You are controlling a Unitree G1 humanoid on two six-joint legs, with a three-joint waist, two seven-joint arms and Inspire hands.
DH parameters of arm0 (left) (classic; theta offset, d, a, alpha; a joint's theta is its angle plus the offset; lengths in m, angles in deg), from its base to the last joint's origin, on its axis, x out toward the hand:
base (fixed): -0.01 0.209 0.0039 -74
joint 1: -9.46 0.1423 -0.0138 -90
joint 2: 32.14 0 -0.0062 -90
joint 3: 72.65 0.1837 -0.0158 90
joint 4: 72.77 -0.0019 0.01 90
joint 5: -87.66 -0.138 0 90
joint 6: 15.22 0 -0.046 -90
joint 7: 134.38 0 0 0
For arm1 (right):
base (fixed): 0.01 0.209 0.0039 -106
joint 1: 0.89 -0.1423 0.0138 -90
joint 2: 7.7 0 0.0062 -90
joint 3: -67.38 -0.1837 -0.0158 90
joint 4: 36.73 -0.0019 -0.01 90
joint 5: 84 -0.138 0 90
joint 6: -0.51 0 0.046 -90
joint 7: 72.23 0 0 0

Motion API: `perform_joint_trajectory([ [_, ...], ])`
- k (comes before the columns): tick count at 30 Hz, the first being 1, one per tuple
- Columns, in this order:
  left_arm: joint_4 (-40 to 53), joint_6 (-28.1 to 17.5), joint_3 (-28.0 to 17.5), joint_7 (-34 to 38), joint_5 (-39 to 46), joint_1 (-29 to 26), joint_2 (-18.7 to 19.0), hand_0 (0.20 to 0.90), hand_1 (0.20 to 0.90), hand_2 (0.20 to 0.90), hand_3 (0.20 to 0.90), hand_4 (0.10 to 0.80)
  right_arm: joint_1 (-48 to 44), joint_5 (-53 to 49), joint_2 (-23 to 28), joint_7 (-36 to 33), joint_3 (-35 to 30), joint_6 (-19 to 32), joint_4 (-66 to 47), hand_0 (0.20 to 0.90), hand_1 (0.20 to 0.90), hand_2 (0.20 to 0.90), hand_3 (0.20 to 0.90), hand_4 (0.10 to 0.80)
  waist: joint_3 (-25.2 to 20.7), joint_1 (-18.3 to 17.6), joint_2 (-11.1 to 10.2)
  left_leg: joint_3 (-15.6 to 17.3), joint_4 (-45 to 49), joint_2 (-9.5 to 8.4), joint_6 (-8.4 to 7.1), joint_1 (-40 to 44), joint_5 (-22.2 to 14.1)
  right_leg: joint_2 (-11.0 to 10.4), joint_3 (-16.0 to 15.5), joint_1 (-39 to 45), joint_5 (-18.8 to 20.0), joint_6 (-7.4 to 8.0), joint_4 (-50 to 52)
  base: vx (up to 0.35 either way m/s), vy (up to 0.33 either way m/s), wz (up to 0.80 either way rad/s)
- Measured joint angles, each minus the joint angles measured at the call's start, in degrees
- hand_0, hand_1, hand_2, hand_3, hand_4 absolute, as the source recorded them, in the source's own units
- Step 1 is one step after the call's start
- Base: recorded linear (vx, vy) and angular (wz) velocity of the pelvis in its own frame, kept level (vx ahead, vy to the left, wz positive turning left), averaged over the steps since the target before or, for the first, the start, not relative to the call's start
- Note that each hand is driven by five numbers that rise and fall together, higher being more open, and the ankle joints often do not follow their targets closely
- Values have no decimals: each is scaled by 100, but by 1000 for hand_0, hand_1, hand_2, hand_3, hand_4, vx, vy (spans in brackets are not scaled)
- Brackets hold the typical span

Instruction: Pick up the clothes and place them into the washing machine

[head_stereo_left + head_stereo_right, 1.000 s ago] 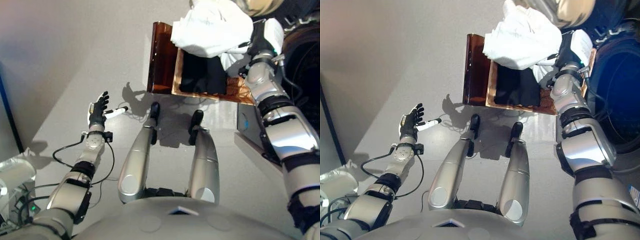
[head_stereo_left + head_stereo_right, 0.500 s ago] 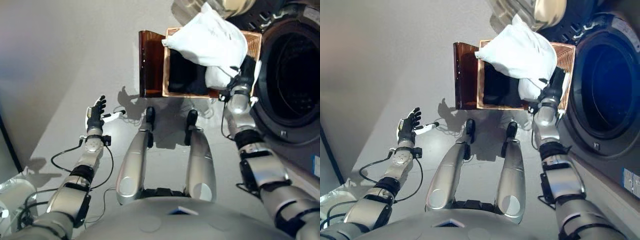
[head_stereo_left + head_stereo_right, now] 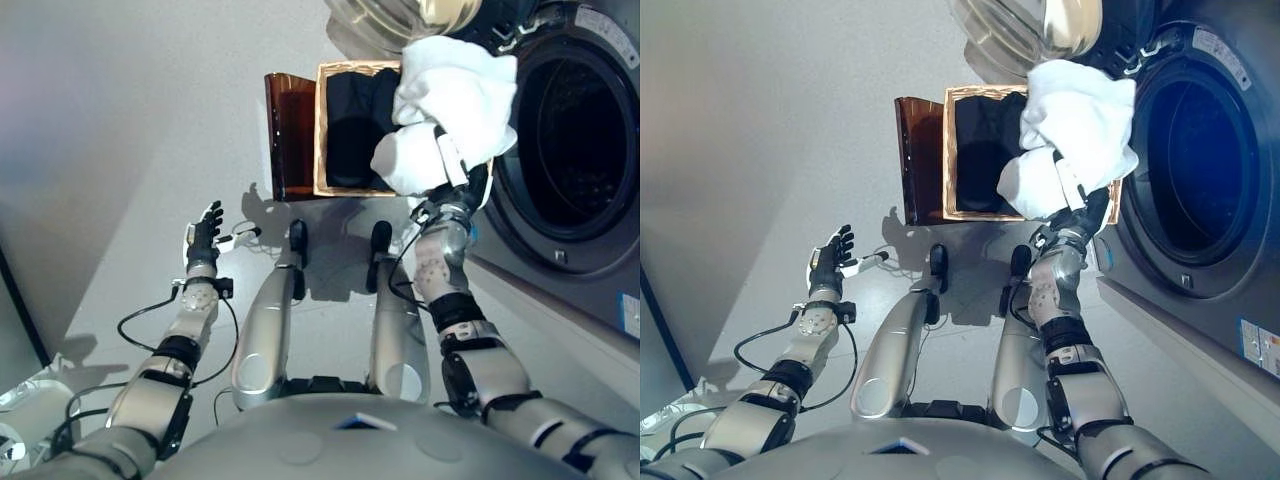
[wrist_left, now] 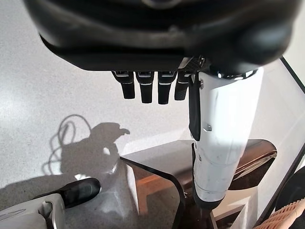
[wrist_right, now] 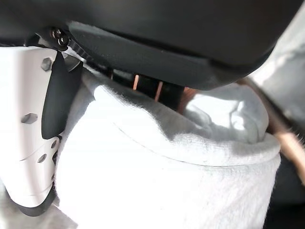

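My right hand is raised and shut on a white garment, which bulges up above the hand beside the washing machine's round opening. In the right wrist view the white cloth fills the space between my thumb and the fingers. A brown basket stands on the floor behind it, with dark clothes inside. My left hand hovers open and empty over the floor at the left; its straight fingers show in the left wrist view.
The washing machine's front runs along the right side, its door swung open above the basket. A brown lid or panel leans at the basket's left. Grey floor stretches to the left.
The camera has turned towards the washing machine. My right hand has lifted the white garment higher above the right part of the basket. The left hand stays open.
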Motion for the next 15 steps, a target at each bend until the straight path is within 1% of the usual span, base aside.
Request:
perform_joint_trajectory([
  [5,-80,-6,10,41,1,50,-94,900,900,900,900,800,9,-38,-165,-443,-113,272,-167,200,200,200,200,300,-23,5,44,56,4,-10,31,11,-25,-5,54,-8,4,5,-4,-1,12,-4],
  [8,-123,-9,39,87,1,98,-112,900,900,900,900,800,-70,254,-173,-1064,-374,354,-158,200,200,200,200,300,-64,40,119,55,3,-21,34,11,-27,-17,58,-9,4,5,1,0,0,0],
  [9,-123,-9,42,106,1,105,-116,900,900,900,900,800,-86,319,-182,-1162,-407,356,-158,200,200,200,200,300,-74,44,136,54,3,-22,35,11,-28,-17,58,-9,4,5,1,0,0,0],
  [10,-118,-11,47,142,-1,124,-120,900,900,900,900,800,-142,543,-147,-1479,-568,356,-114,200,200,200,200,300,-105,88,184,55,-2,-24,35,11,-28,-23,59,-10,3,6,0,0,0,0],
  [13,-101,-30,54,180,-3,158,-140,900,900,900,900,800,-391,1009,-14,-2044,-949,353,147,200,200,200,200,300,-185,157,313,58,-18,-32,36,10,-28,-30,67,-18,4,9,-2,0,0,0],
  [14,-106,-69,58,185,-3,222,-138,900,900,900,900,800,-698,1174,91,-2310,-1218,347,470,200,200,200,200,300,-244,169,401,57,-57,-43,35,10,-27,-40,67,-25,10,20,-20,0,0,0],
  [15,-106,-82,73,186,-4,240,-150,900,900,900,900,800,-821,1190,155,-2409,-1314,348,598,200,200,200,200,300,-266,159,436,51,-58,-43,35,5,-28,-40,70,-33,13,25,-26,0,0,0],
])
